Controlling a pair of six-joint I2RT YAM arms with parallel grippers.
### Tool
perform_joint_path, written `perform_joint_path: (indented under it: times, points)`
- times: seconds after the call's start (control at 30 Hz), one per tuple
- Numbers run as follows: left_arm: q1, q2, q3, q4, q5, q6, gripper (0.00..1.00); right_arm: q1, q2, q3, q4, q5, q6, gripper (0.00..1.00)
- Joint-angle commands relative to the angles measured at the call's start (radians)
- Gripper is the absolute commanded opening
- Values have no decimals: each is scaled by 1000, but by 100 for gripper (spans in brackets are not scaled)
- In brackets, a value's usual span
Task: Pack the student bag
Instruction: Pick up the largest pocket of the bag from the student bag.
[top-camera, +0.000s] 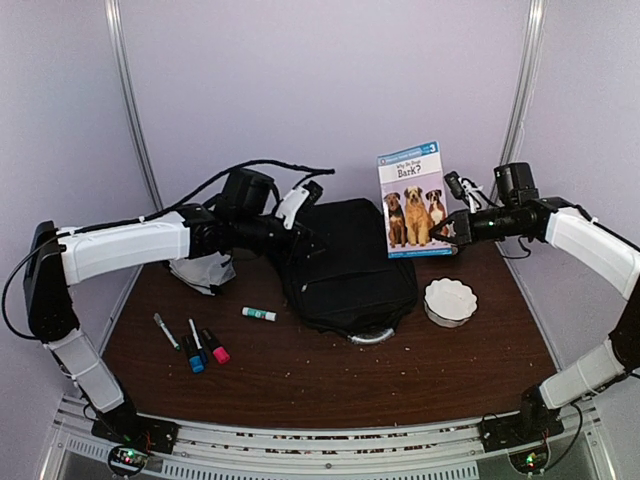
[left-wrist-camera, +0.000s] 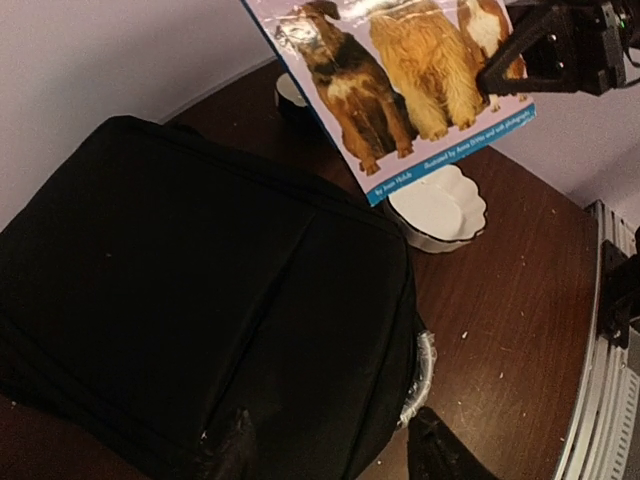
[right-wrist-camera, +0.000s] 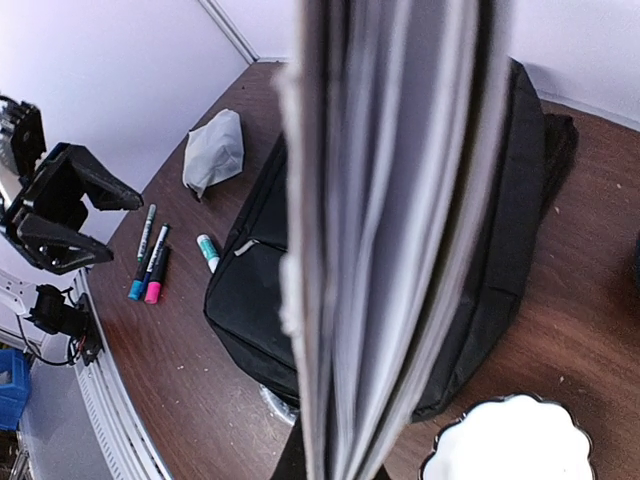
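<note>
While the right gripper (top-camera: 447, 232) clamps the dog book (top-camera: 411, 200) upright near the student bag (top-camera: 345, 265), the left gripper (right-wrist-camera: 118, 230) hangs over its edge, jaws spread apart, empty.

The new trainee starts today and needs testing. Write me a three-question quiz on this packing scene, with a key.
1. True or false: the left gripper is shut on the student bag.
2. The right gripper holds: A a cup, B the dog book, C a ruler.
3. In the top view, how many markers lie left of the bag?
Key: 1 false, its jaws stand open; 2 B; 3 four.
</note>
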Motion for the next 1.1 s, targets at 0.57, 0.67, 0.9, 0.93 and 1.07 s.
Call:
perform_joint_path:
  times: [0.57, 0.67, 0.9, 0.93, 1.07]
  points:
    - [-237, 486, 499, -460, -253, 348, 70, -128, -136, -274, 282, -7, -1, 0]
    - [-244, 525, 526, -473, -278, 350, 70, -131, -131, -277, 284, -13, -1, 0]
    - [-246, 581, 548, -481, -317, 350, 69, -133, -126, -279, 291, -30, 1, 0]
    - [-246, 587, 551, -480, -327, 351, 67, -133, -126, -280, 292, -31, 1, 0]
    - [-246, 611, 565, -491, -343, 356, 57, -133, -123, -281, 295, -31, 1, 0]
